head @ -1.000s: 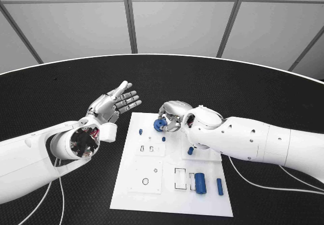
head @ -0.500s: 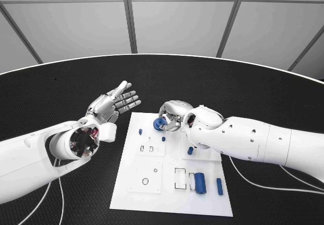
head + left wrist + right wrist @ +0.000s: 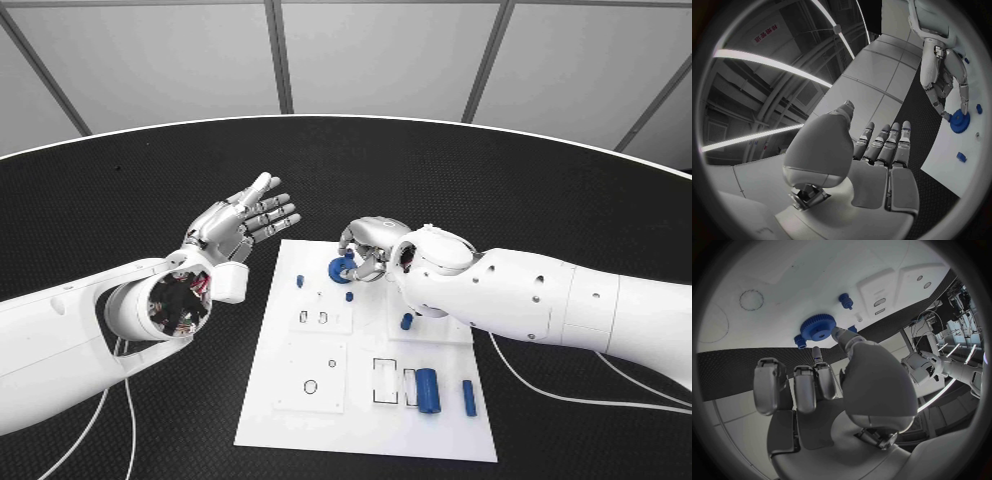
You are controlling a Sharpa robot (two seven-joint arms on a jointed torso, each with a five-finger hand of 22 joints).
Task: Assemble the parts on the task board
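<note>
- Two glossy white arms: left arm (image 3: 65, 335), right arm (image 3: 548, 300) dotted with small dark screw holes.
- Each robot hand silver: left robot hand (image 3: 242, 222), right robot hand (image 3: 372, 240).
- Thin white cables (image 3: 570, 398) trail beneath both arms.

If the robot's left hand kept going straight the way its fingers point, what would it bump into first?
Probably the table. The left hand hangs open above the black table, beside the task board, fingers pointing down and away. The way there looks free, though depth is hard to judge.
</note>
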